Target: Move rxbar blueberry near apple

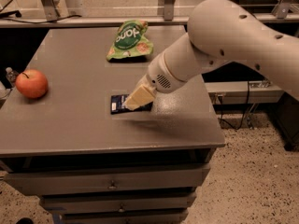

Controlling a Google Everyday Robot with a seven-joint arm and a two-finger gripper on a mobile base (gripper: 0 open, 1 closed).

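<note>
The rxbar blueberry (119,103) is a flat navy-blue wrapper lying near the middle of the grey table (84,125). My gripper (135,99) has come down right over the bar's right half and hides it; only the bar's left end shows. The apple (32,83) is red-orange with a dark stem and sits at the table's left edge, well to the left of the bar and the gripper.
A green snack bag (129,40) lies at the back centre of the table. The table has drawers (112,185) below its front edge. A low shelf (243,90) and cables stand to the right, metal legs behind.
</note>
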